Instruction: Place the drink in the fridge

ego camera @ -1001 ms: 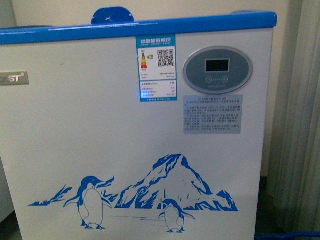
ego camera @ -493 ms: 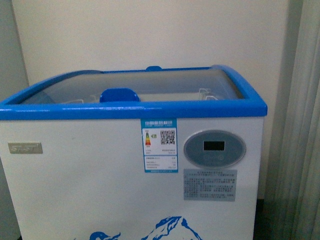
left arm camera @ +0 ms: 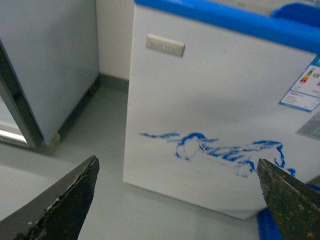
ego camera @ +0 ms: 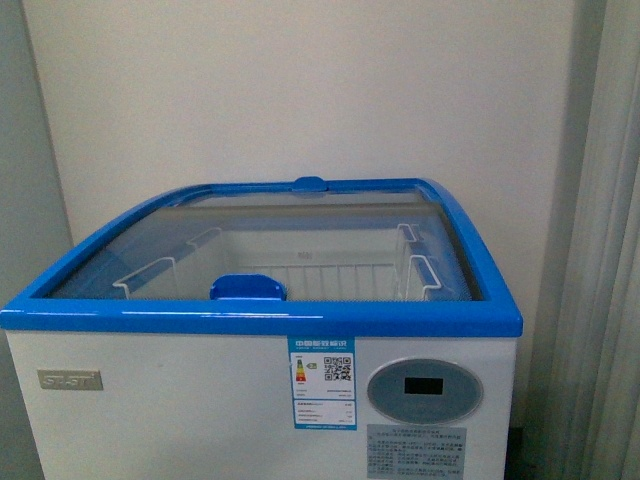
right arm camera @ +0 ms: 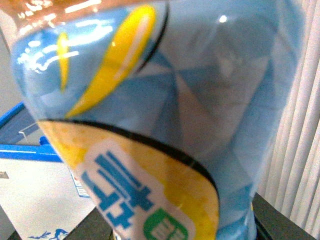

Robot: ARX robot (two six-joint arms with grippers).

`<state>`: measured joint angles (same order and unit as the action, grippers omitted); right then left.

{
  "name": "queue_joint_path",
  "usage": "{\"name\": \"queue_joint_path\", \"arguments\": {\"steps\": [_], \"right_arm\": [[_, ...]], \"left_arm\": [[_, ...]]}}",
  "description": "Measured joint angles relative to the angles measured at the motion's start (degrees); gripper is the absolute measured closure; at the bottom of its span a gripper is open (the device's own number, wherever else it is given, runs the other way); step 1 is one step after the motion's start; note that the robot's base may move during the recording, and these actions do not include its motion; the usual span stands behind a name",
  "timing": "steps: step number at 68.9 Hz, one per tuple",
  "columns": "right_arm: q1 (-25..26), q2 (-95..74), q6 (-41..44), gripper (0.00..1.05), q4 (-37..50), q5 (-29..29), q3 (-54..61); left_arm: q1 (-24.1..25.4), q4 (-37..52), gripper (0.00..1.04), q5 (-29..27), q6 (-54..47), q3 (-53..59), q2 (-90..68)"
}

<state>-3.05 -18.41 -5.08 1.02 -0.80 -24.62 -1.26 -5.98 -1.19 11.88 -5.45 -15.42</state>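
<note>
The fridge [ego camera: 180, 400] fills the lower front view: a white chest with a blue rim [ego camera: 260, 320], a curved glass lid [ego camera: 300, 230] with a blue handle [ego camera: 247, 287], and an oval grey display panel [ego camera: 424, 388]. White wire baskets show through the glass. Neither gripper is in the front view. The drink [right arm camera: 165, 100], with its blue and yellow label, fills the right wrist view, and my right gripper [right arm camera: 175, 231] is shut on it. My left gripper [left arm camera: 176, 161] is open and empty, low in front of the fridge's penguin graphic [left arm camera: 220, 147].
A plain grey cabinet on wheels [left arm camera: 45, 65] stands beside the fridge, with a strip of grey floor [left arm camera: 95, 125] between them. Pale vertical blinds [ego camera: 610, 250] hang at the right. A cream wall [ego camera: 300, 90] is behind the fridge.
The front view has risen: the fridge's lower front panel and penguin graphic dropped out of frame, and the glass lid and the baskets beneath it came into sight.
</note>
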Motion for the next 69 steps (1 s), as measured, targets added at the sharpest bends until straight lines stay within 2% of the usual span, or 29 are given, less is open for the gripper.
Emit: {"name": "queue_joint_path", "arguments": {"steps": [9,14,19,25,36,46,55,69], "right_arm": [[0.0,0.0,0.0,0.65,0.0,0.0,0.0],[0.0,0.0,0.0,0.65,0.0,0.0,0.0],[0.0,0.0,0.0,0.65,0.0,0.0,0.0],[0.0,0.0,0.0,0.65,0.0,0.0,0.0],[0.0,0.0,0.0,0.65,0.0,0.0,0.0],[0.0,0.0,0.0,0.65,0.0,0.0,0.0],[0.0,0.0,0.0,0.65,0.0,0.0,0.0],[0.0,0.0,0.0,0.65,0.0,0.0,0.0]], "left_arm": [[0.6,13.5,0.08,4.7,1.6,-2.4,-16.0],[1.1,25.3,0.08,7.9,-0.2,-7.2,-28.7],[0.8,35.5,0.08,9.9,-4.9,-13.7,-40.4],[-0.9,42.5,0.08,13.4,-13.7,-21.7,-51.9],[-4.0,40.7,0.08,20.3,-29.4,-34.9,-65.6],[-6.8,33.5,0.08,26.8,-51.5,-49.6,-75.4],[-7.7,26.1,0.08,28.6,-65.7,-58.8,-80.5],[-8.1,18.7,0.08,29.0,-77.0,-66.9,-87.2]]}}
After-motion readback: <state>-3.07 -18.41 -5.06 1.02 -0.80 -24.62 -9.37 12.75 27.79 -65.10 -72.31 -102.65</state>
